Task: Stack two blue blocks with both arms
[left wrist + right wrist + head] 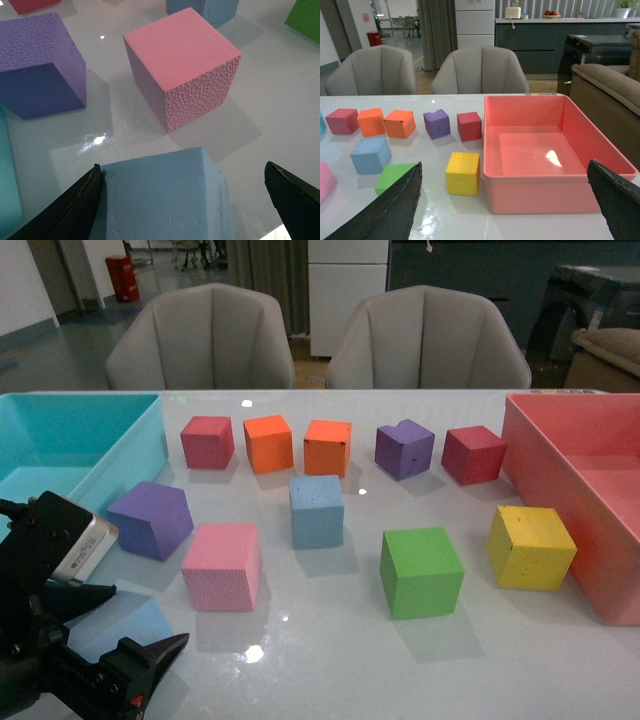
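Table (330, 660) white, glossy. Left gripper (182, 170) spread wide around near blue block (165, 200), one finger right by its side, no squeeze. Right gripper (504, 172) wide too, holding nothing. Other blue block (316, 510) mid-table, just behind pink cube (222, 565).

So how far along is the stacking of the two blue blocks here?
Done: nothing yet; the two blocks sit apart on the table. In hand: the left gripper is open around the near blue block, not yet shut on it. The other blue block stands untouched mid-table, and the right gripper is open and empty. Left: grasp, lift, stack.
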`<state>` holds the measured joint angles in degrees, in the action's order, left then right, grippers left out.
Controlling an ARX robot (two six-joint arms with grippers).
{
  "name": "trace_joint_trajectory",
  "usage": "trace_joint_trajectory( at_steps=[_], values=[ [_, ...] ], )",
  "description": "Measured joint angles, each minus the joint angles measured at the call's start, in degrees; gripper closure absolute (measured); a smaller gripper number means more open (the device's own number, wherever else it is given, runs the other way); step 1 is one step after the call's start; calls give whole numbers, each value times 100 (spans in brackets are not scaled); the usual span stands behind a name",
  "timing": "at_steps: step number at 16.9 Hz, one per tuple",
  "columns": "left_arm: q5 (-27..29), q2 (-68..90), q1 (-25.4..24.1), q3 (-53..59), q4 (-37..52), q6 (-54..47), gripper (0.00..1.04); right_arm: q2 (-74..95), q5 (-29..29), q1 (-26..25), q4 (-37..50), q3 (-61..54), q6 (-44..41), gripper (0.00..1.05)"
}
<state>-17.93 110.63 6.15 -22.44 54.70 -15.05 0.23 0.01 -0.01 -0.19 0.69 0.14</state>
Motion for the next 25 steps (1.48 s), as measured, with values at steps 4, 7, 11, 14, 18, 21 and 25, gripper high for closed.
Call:
trace_joint_trajectory(
  at_steps=[4,7,11,14,18,21,25],
  values=[
    [-31,-190,7,162,31,0,7,0,0,0,0,0,0,6],
    [-31,-337,48,286,55,2,7,0,0,0,-2,0,0,6],
    [4,-625,-44,334,-116,153,7,0,0,0,0,0,2,6],
    [105,-595,-50,328,-243,153,7,0,0,0,0,0,2,6],
    [317,50,-20,105,-247,153,7,0,0,0,0,0,2,6],
    [466,424,83,-44,-212,153,7,0,0,0,0,0,2,6],
    [706,426,205,-129,-420,175,42,0,0,0,0,0,0,6]
  ],
)
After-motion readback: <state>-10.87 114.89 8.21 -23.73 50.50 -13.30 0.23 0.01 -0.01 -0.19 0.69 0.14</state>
